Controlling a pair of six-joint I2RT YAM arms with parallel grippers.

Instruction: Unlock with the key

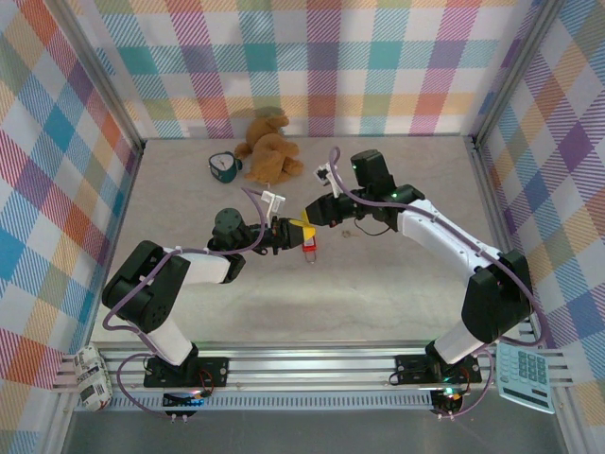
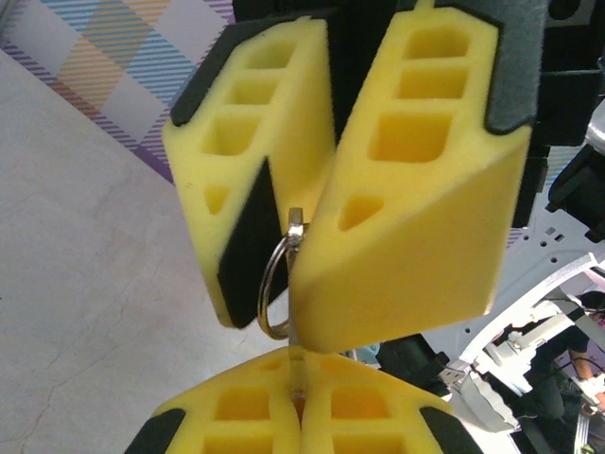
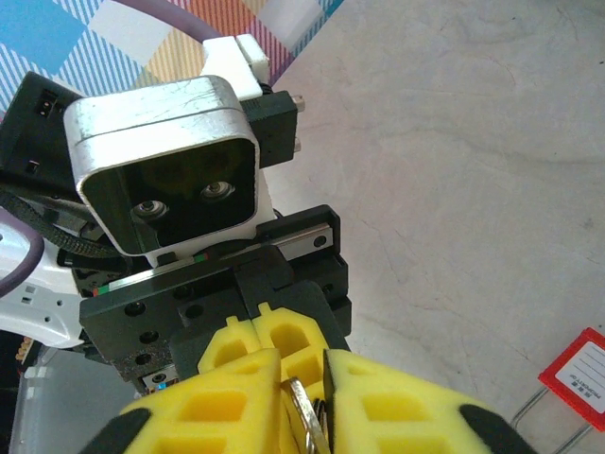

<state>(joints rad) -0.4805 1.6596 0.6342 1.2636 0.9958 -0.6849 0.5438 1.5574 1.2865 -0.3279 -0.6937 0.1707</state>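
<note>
Table (image 1: 397,284), pale and mottled, walled on three sides by plaid panels. Left arm (image 1: 161,284), black and white, reaching from the near-left corner toward the table's middle. Right arm (image 1: 444,236), white and black, bent in from the near-right to meet it there. Brown plush toy (image 1: 269,151) at the far wall, with a small teal object (image 1: 224,167) just beside it on its left. Calculator (image 1: 525,375) on the frame rail outside the near-right corner. Left gripper (image 2: 298,374), yellow foam fingers pressed together on the key's thin shaft, which sticks out of the seam between them; seen tip-on from the right wrist as two yellow pads closed flat against each other (image 3: 274,342). Right gripper (image 2: 288,317), yellow fingers pointing tip to tip at the left gripper, drawn narrow around the key's head and ring — whether they press on the metal cannot be told. Red padlock (image 1: 309,248), square, with a white label and a wire shackle, lying on the table just nearside of the two grippers and apart from both. Key ring (image 2: 272,293), a steel split ring hanging from the key's head in the gap between the right fingers. The key (image 2: 296,225), tiny, pale dull metal, roughly level in mid-air between the two grippers — shaft pinched by the left, head inside the right.
</note>
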